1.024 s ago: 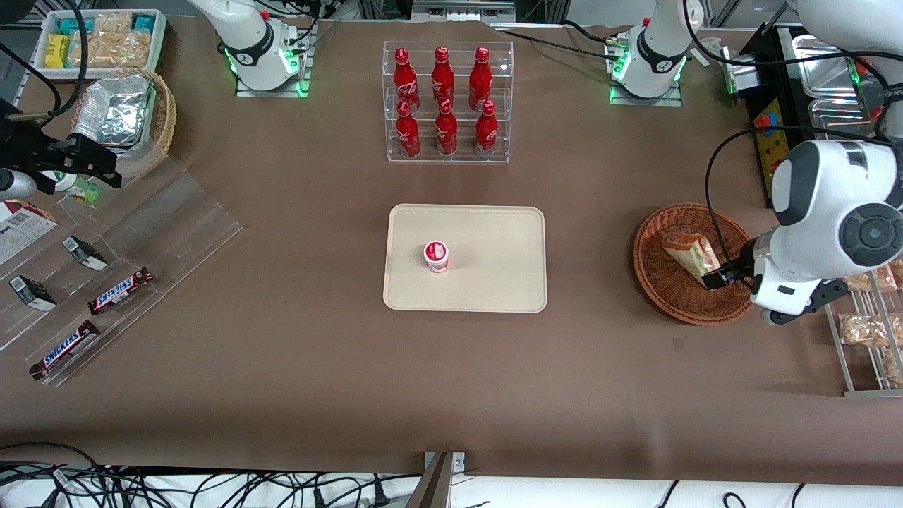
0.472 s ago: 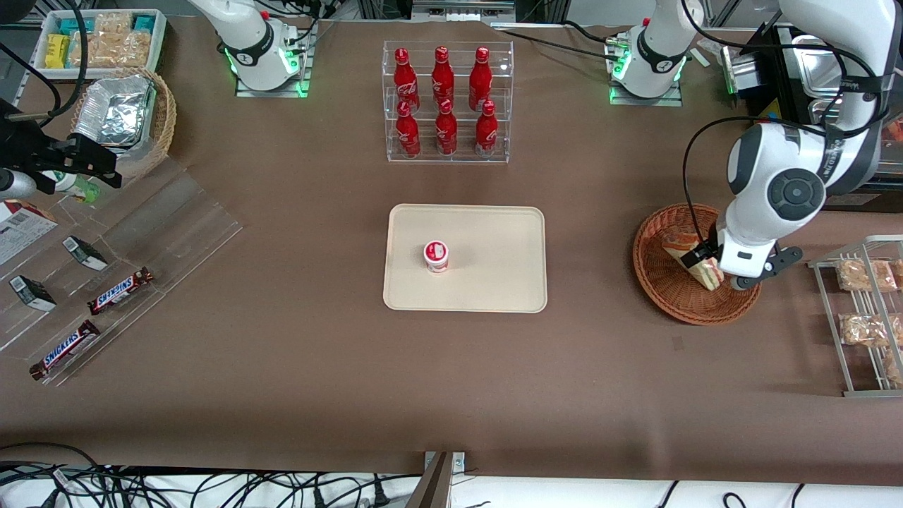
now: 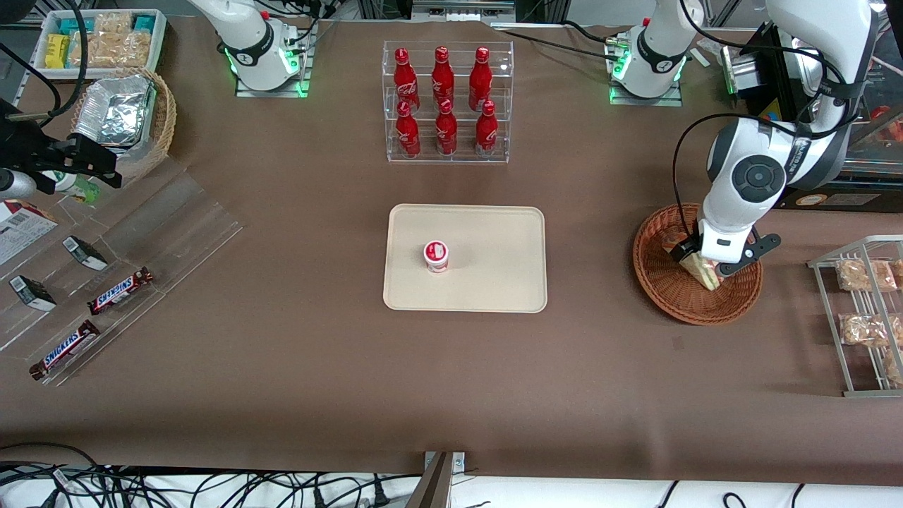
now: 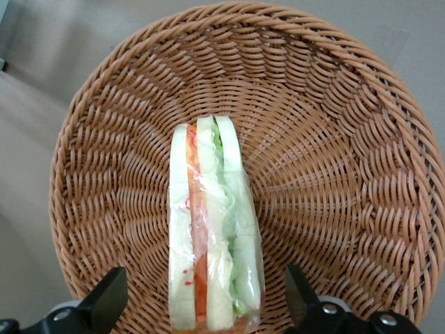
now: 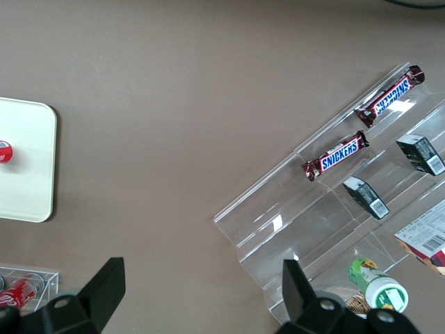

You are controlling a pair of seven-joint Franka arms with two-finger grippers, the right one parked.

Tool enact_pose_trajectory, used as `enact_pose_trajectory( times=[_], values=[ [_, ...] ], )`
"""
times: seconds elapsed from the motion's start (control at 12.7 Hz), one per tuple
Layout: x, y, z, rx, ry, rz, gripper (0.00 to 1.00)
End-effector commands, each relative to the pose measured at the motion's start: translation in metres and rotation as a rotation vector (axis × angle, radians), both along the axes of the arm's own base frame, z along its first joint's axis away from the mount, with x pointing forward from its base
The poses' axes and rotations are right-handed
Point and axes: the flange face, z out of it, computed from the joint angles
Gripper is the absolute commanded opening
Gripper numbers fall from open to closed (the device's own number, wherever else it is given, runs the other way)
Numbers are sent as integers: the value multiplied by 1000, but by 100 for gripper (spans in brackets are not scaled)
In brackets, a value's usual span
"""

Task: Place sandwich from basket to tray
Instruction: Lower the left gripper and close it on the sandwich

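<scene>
1. Gripper (image 3: 695,255) of the left arm now hangs over the middle of the basket (image 3: 663,296); 1 second ago it sat at the basket's rim toward the working arm's end of the worktop, and it has swung inward in 2 steps.
2. Fingers (image 4: 104,306) are spread wide, one on each side of the sandwich (image 4: 212,229), not touching it.
3. Sandwich lies in the basket (image 4: 334,139), wrapped in clear film, its white, red and green layers facing up, in the same spot as before.
4. Tray (image 3: 494,240) sits mid-worktop, well apart from the basket, and carries 1 small red-and-white cup (image 3: 436,255), unmoved.
5. Worktop (image 3: 282,367) is covered in plain brown sheet.
6. Farther from the front camera than the tray, a clear rack holds 6 red bottles (image 3: 443,99).
7. Toward the parked arm's end lie a clear shelf with 2 Snickers bars (image 3: 120,291) and a pale basket holding a foil container (image 3: 116,109).
8. Wire rack (image 3: 857,317) near the basket carries bagged snacks.
</scene>
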Motion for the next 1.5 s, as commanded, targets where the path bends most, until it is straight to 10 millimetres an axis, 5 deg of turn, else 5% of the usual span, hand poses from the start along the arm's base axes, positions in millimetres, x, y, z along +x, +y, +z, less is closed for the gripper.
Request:
enact_pose_trajectory(
  times=[0.0,0.16,0.55,1.1,1.42],
  values=[
    [-5,-4,6,18,-29,24,97],
    [-6,-6,2,26,-29,38,70],
    [-6,-9,-1,41,-40,51,36],
    [2,-19,14,37,-58,20,30],
    [19,-26,49,89,72,-149,27]
  ],
)
